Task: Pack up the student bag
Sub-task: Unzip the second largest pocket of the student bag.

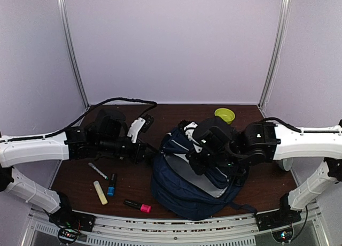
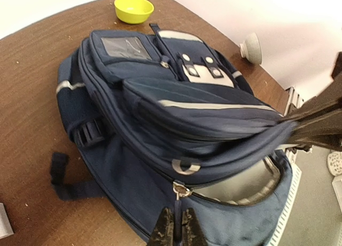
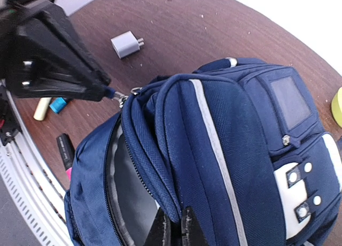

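Observation:
The student bag [image 1: 176, 190], a navy backpack with white stripes, lies at the table's middle front. Its main compartment gapes and shows grey lining [image 2: 247, 184]. At the bag's left end my left gripper [image 2: 178, 225] is shut on the zipper pull [image 2: 182, 192]. The right wrist view shows that same gripper [image 3: 108, 92] holding the pull [image 3: 122, 98] taut. My right gripper [image 3: 177, 225] is shut on the edge of the bag's upper flap [image 3: 176, 166] and holds it raised above the opening. From above, the right gripper [image 1: 200, 159] is over the bag's middle.
A pen [image 1: 98, 170], a yellow highlighter [image 1: 100, 192], a blue marker [image 1: 111, 185] and a pink marker [image 1: 138, 205] lie left of the bag. A white plug adapter [image 3: 126, 44] lies nearby. A yellow-green bowl [image 1: 225, 115] sits at the back, a grey bowl [image 2: 251, 47] to the right.

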Available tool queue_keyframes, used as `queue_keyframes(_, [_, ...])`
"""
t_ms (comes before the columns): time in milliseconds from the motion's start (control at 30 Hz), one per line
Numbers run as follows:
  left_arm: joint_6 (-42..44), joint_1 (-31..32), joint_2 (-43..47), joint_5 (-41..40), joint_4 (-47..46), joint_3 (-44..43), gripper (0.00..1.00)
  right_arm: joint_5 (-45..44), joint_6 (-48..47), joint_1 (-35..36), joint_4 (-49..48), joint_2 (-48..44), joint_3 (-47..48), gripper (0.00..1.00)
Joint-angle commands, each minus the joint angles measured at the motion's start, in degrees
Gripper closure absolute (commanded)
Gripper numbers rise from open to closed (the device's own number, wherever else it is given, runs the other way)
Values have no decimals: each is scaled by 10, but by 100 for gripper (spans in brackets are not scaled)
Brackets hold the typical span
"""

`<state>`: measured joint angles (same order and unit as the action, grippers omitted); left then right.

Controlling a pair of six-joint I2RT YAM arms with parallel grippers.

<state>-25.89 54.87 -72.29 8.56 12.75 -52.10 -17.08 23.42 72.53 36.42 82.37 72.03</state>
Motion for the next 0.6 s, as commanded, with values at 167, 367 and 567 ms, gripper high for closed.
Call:
queue_keyframes(167, [9, -72, -86, -27, -40, -18, 100, -39, 1, 4, 1, -83, 22, 100])
queue_keyframes(367, [1, -114, -226, -16, -51, -105, 100, -54, 0, 4, 20, -71, 45, 100])
queue_keyframes(567, [5, -126, -289, -14, -9, -171, 100, -61, 3, 4, 18, -61, 45, 100])
